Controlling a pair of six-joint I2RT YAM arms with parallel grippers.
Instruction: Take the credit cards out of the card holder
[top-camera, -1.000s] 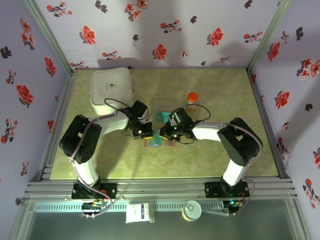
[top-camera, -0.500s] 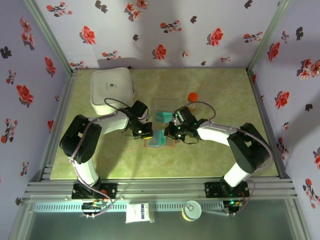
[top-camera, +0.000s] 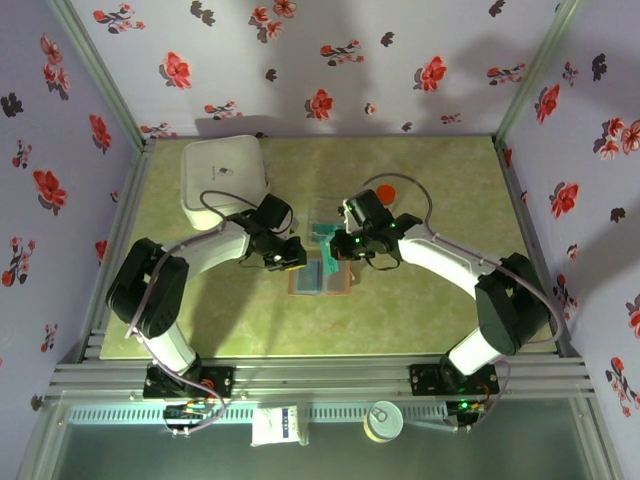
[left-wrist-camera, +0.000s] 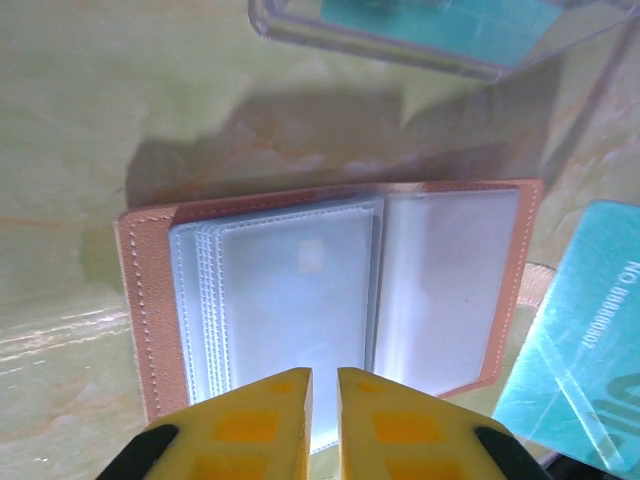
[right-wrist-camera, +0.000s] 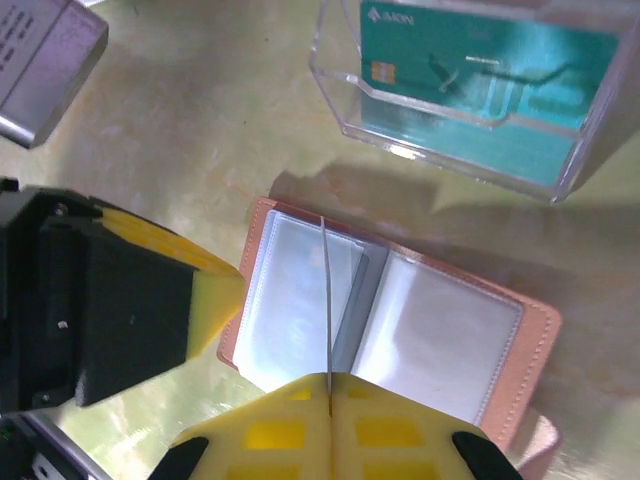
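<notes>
Far left on your green table (top-camera: 450, 300) sits the white square box (top-camera: 224, 180). Your left pincer (left-wrist-camera: 322, 400) is all but closed, a thin slit between its yellow pads (left-wrist-camera: 270, 425), at one edge of the brown leather-like card holder (left-wrist-camera: 150, 300), which lies open and flat mid-table, clear sleeves up. Your right pincer (right-wrist-camera: 328, 420) is clamped on a teal credit card (left-wrist-camera: 580, 340), held on edge over the holder's fold. Beyond it, a second teal card (right-wrist-camera: 470, 70) lies inside the clear plastic box (right-wrist-camera: 450, 135).
</notes>
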